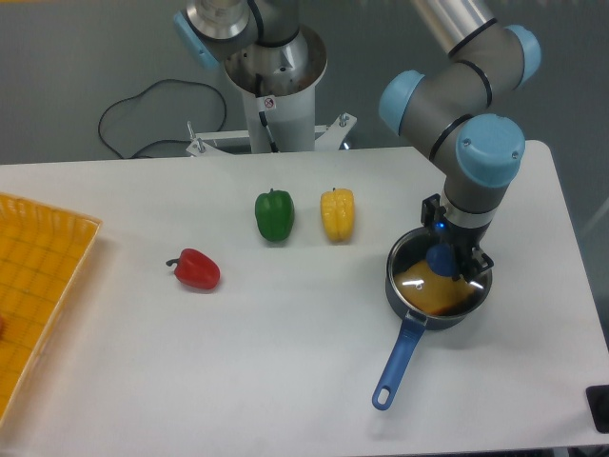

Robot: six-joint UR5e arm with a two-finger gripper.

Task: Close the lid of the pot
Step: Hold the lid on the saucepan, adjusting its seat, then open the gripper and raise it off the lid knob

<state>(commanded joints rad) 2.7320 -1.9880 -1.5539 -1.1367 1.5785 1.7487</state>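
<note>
Gripping the blue centre knob (441, 257) of the round transparent glass lid (440, 282), the robot's two-finger gripper (451, 262) stands directly over the small round dark saucepan (436, 314) at the 3 o'clock side of the white table (285, 362). The fingers appear pinched on the knob, though the wrist hides most of the contact. The lid lies within the pot's rim, apparently seated or very nearly so; whether its thin silver edge rests evenly all round cannot be told.

Risks, as judged: if the lid sits tilted on one side, releasing could let it slip or clatter into the pot. Opening the fingers with any sideways pull could drag the lid off centre, since glass on a metal rim offers little friction. A lift without full release would carry the lid back up.

Materials: the lid is smooth, reflective glass showing bright glints and an orange-brown tint beneath. The pot's long blue handle (398, 362), pierced at its end, points toward 7 o'clock. Glossy peppers, green (274, 215), yellow (337, 214) and red (197, 269), lie well apart at 9 to 10 o'clock of the pot. A yellow gridded tray (38, 286) occupies the far 9 o'clock edge.
</note>
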